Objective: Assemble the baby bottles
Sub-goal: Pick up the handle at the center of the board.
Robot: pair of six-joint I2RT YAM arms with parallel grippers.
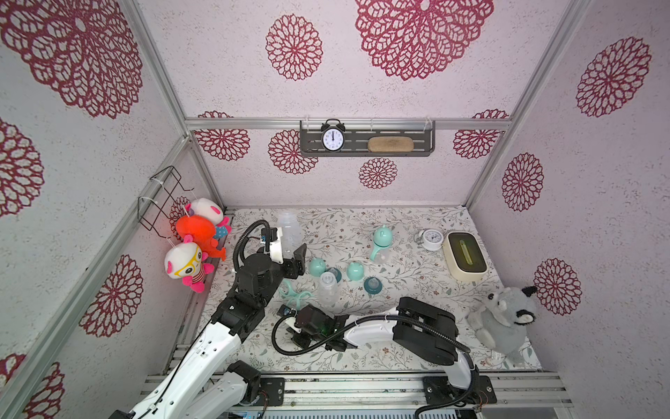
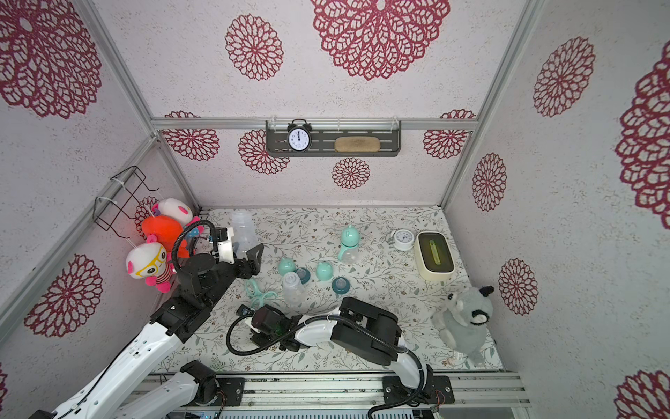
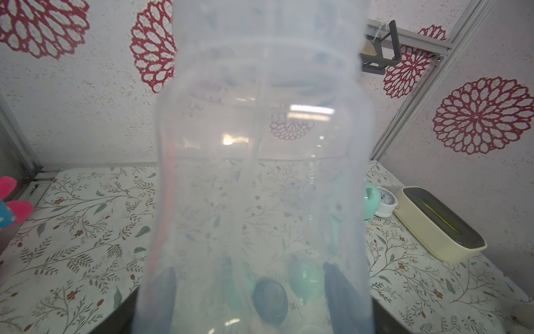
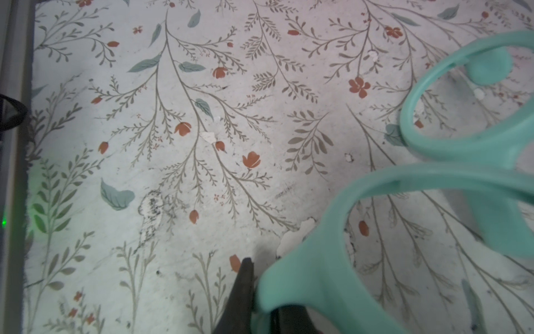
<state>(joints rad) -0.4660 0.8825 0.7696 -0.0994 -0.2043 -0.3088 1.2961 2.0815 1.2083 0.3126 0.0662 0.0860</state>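
Observation:
My left gripper [image 3: 251, 295] is shut on a clear baby bottle [image 1: 289, 232] without a collar, held upright above the mat's back left; the bottle fills the left wrist view [image 3: 260, 162]. My right gripper [image 4: 260, 289] is shut on a mint-green double handle [image 4: 318, 254]; a second mint handle [image 4: 462, 121] lies just beyond it. In a top view the handles [image 1: 295, 294] sit beside the right arm's wrist [image 1: 313, 323]. Another clear bottle [image 1: 327, 288] stands mid-mat, with two mint caps [image 1: 317, 266] [image 1: 355, 271] and two teal collars [image 1: 335, 274] [image 1: 372, 284] around it. One bottle [image 1: 380, 243] stands capped, with its handles on.
A white alarm clock [image 1: 430, 239] and a cream box [image 1: 466, 259] stand at the back right. A grey plush animal [image 1: 504, 319] sits against the right wall. Plush toys [image 1: 195, 246] hang on the left wall. A wall shelf [image 1: 366, 154] carries a black clock.

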